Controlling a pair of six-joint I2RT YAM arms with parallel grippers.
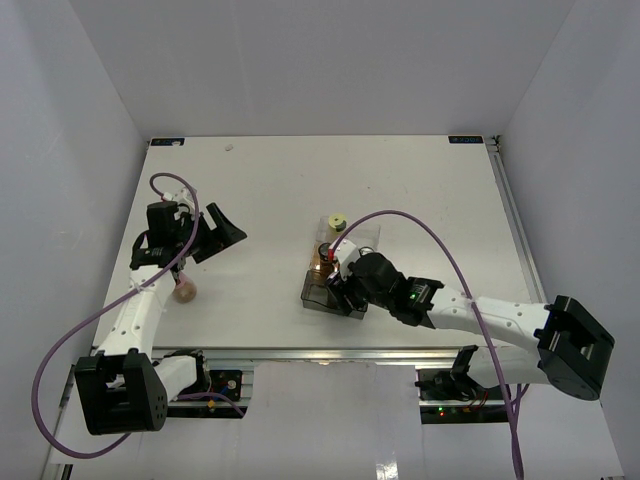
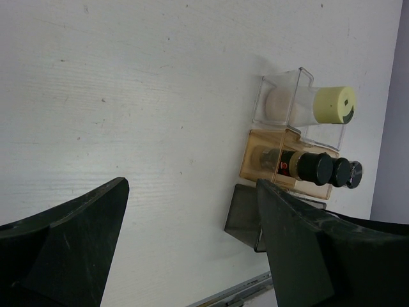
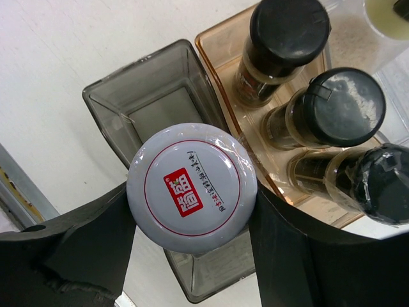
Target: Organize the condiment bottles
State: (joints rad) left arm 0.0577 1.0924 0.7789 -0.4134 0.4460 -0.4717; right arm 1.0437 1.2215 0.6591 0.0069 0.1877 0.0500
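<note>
Right pincer [image 3: 192,199]: I see it pinching the white-capped jar [image 3: 192,179] above the smoky bin [image 3: 156,96].
Left pincer [image 2: 192,188]: I see it spread wide over the tabletop [image 2: 128,96].

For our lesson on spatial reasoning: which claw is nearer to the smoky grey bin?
Right. The right claw sits directly over the smoky grey bin, gripping a white-capped jar; the left claw is well away, over the table's left side.

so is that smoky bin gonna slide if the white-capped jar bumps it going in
Probably: the smoky bin looks thin-walled and empty where visible, so the white-capped jar could shove it across the smooth table. The amber bin beside it, loaded with three black-capped jars, may brace that side.
</note>
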